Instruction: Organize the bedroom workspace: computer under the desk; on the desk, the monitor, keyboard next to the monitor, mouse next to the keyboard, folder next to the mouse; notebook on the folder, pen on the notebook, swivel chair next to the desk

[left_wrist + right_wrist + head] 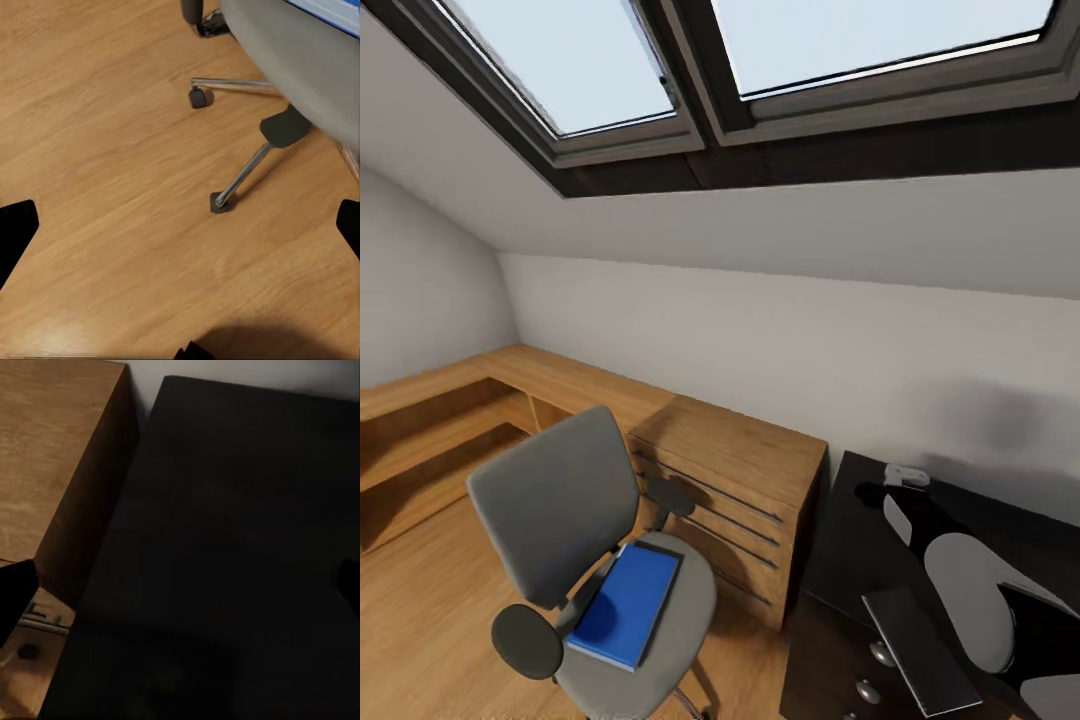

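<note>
The blue folder (626,604) is seen lying flat on the seat of the grey swivel chair (560,500), which stands on the wood floor (97,150) just beside a light-wood cabinet (735,490). The black-topped desk (850,560) is set against that cabinet, with a thin black panel showing in front of its drawers beside the silver knobs (880,654). The left gripper (180,225) is held spread wide over the floor near the chair's star base; the right gripper (180,585) is likewise spread above the desktop. No writing or label can be read.
</note>
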{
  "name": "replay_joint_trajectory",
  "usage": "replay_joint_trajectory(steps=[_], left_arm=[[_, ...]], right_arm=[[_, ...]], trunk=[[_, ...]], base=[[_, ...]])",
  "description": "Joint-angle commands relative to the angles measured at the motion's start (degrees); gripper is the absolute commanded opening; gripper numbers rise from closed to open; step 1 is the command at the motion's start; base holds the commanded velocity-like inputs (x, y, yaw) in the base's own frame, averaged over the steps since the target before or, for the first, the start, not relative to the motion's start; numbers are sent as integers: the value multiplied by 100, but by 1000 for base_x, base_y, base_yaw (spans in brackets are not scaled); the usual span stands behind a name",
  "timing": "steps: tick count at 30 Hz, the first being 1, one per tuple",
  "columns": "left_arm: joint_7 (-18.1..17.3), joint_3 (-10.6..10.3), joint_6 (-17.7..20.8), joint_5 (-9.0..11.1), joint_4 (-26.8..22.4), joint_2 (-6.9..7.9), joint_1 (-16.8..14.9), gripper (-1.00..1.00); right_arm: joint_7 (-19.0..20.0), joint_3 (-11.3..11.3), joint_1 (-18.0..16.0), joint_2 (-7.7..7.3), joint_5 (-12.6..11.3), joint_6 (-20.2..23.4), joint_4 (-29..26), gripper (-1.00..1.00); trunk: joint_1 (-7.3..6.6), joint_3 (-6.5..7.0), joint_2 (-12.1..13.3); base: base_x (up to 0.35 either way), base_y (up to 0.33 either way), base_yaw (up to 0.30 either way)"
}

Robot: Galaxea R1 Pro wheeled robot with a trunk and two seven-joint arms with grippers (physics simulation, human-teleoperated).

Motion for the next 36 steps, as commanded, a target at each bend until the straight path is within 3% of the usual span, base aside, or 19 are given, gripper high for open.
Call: replay_joint_trajectory(steps=[1,7,24,29,36], left_arm=[[48,-49,-5,7,3,0,-6,100],[48,-49,1,7,1,9,-6,100],[48,-49,87,7,2,7,-6,100],[48,-49,89,7,1,7,-6,100],[48,-49,89,7,0,13,-6,100]], right_arm=[[1,-36,8,17,64,14,-9,100],[-13,-33,79,192,115,-91,17,100],[-15,-32,122,345,225,-132,115,100],[-24,-24,124,381,232,-692,417,100],[-24,-27,124,454,239,-740,487,100]], trunk=[[-20,3,32],[-152,80,272],[-526,269,954],[-526,230,954],[-526,174,954]], base=[[0,0,244],[0,0,228],[0,0,178],[0,0,130],[0,0,125]])
